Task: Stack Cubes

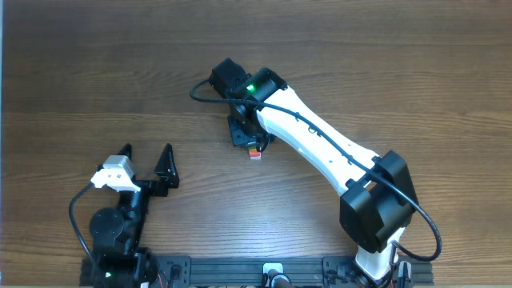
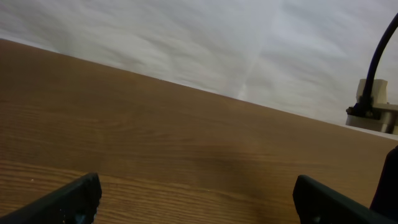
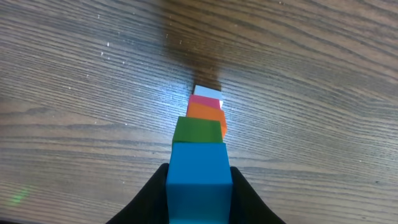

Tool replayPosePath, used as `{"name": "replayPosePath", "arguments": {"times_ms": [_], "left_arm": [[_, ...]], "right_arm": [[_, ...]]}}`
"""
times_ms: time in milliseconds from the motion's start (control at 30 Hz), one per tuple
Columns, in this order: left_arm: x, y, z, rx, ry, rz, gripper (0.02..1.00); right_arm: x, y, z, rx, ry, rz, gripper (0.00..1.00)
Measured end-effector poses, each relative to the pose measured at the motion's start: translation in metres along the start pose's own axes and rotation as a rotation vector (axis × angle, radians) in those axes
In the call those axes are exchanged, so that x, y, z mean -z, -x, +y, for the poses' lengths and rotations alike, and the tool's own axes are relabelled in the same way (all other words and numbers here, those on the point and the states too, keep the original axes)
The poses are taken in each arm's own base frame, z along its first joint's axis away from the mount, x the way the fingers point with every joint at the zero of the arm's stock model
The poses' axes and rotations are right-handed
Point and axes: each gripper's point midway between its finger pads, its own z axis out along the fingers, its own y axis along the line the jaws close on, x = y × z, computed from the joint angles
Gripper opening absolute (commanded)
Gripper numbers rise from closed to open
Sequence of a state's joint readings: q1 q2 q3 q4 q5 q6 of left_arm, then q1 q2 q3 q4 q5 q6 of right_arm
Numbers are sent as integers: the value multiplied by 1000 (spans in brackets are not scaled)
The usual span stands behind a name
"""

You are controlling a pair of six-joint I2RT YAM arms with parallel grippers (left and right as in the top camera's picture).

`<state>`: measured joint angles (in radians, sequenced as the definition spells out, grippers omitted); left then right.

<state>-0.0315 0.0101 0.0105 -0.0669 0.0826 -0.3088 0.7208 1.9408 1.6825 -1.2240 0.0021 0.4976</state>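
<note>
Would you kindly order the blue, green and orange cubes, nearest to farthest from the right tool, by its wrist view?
1. blue cube, stack top, in the right tool.
2. green cube, directly beneath.
3. orange cube, lower still.

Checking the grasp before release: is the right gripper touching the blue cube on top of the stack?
Touching. In the right wrist view, the jaws of the right gripper sit flush against both sides of the blue cube, with no gap.

Has left arm (image 1: 120, 216) tucked back by its base, left pincer (image 1: 146, 150) spread wide, raised above surface. Has right arm (image 1: 320, 148) stretched diagonally toward the middle, wrist pitched down, right pincer (image 3: 199, 186) clamped on blue cube (image 3: 199, 163)
</note>
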Motion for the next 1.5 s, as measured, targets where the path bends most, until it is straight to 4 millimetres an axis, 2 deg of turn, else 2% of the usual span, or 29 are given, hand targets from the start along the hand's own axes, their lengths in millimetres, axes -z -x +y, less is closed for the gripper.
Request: {"name": "replayPosePath", "arguments": {"times_ms": [200, 333, 400, 633, 800, 933, 1300, 1400, 1500], "left_arm": [[0, 0, 0, 0, 0, 0, 998], [0, 0, 0, 0, 0, 0, 1000], [0, 0, 0, 0, 0, 0, 1000], [0, 0, 0, 0, 0, 0, 1000], [0, 0, 0, 0, 0, 0, 998], [0, 0, 0, 0, 0, 0, 1000], [0, 0, 0, 0, 0, 0, 998], [0, 0, 0, 0, 0, 0, 1000], [0, 0, 0, 0, 0, 0, 1000]], "right_arm": [[0, 0, 0, 0, 0, 0, 191], [0, 0, 0, -2, -1, 0, 332], [-1, 0, 0, 3, -1, 2, 437], [-4, 0, 0, -1, -5, 9, 540], [-5, 0, 0, -5, -5, 9, 761], [-5, 0, 0, 2, -5, 9, 993], [-2, 8, 4, 31, 16, -31, 993], [9, 10, 4, 45, 25, -61, 991], [35, 13, 1, 73, 35, -135, 991]]}}
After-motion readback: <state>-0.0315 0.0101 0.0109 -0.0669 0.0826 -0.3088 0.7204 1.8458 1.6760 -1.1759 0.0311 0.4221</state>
